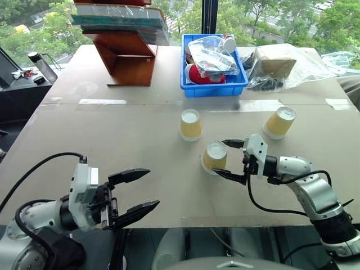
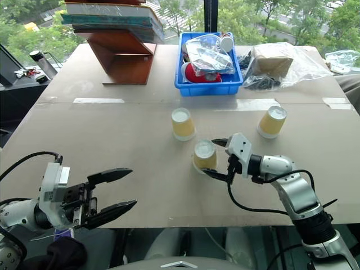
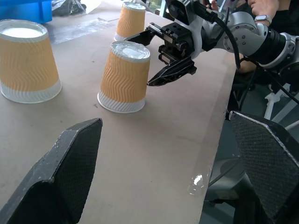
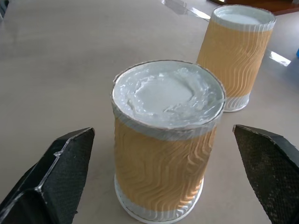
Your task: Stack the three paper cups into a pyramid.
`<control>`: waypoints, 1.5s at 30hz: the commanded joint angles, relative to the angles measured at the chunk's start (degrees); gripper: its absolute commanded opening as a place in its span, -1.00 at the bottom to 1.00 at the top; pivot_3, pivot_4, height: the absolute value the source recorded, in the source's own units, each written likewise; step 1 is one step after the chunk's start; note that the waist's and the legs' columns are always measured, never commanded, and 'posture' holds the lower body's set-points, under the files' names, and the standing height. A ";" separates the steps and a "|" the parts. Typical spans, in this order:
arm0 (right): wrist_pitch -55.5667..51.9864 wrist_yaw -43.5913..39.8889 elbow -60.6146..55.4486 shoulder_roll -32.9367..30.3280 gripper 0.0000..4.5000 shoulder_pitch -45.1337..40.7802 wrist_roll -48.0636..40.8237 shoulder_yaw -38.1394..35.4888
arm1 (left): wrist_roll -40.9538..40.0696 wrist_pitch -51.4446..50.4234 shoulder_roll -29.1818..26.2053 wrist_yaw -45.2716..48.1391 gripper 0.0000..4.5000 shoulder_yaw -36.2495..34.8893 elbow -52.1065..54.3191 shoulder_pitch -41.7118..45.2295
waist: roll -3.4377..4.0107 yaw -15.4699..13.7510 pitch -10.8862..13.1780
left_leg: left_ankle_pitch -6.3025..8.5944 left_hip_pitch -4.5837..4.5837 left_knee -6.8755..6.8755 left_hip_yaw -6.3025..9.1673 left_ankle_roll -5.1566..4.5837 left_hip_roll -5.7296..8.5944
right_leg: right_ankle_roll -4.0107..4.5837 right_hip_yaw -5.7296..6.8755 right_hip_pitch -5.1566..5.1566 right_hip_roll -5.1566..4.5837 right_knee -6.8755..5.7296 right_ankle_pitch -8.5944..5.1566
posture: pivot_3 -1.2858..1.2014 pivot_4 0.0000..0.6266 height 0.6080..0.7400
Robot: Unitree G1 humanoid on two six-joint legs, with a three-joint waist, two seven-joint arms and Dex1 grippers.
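Three yellow-tan paper cups stand upside down on the brown table, each apart from the others. The nearest cup (image 1: 215,157) sits between the fingers of my right gripper (image 1: 229,160), which is open around it without touching it. In the right wrist view this cup (image 4: 166,140) fills the middle, with a second cup (image 4: 236,53) behind it. That second cup (image 1: 190,124) stands a little farther back and to the left. The third cup (image 1: 279,122) is to the right. My left gripper (image 1: 136,194) hangs open over the table's near left edge, with nothing in it.
A blue bin (image 1: 212,84) with bagged items stands at the back centre. A wooden stand (image 1: 128,56) holding books is at the back left, and a plastic bag (image 1: 281,67) with a brown box at the back right. A dark bottle (image 1: 42,66) stands off the table's left.
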State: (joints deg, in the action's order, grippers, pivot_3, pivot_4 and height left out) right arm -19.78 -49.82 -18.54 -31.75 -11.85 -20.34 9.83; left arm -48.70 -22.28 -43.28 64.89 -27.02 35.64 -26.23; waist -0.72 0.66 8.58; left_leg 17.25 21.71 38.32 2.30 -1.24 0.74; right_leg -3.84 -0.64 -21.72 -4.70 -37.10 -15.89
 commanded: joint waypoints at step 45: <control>-11.80 23.37 17.42 -0.88 0.99 -11.31 2.34 -21.23 | -6.14 -1.96 0.20 -7.17 1.00 0.68 6.53 9.30 | 0.06 0.21 0.03 | 0.00 0.00 -0.02 -0.11 0.00 0.00 | 0.00 -0.09 -0.02 0.02 0.00 0.01 | 0.03 -0.52 1.00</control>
State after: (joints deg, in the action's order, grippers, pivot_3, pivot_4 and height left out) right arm -32.28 -26.43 -0.46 -32.32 -21.85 -18.23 -10.94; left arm -53.19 -24.83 -43.05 58.33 -24.61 40.05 -16.96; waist -0.66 0.87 8.61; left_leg 17.25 21.72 38.30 2.20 -1.24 0.73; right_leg -3.84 -0.73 -21.74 -4.68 -37.10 -15.89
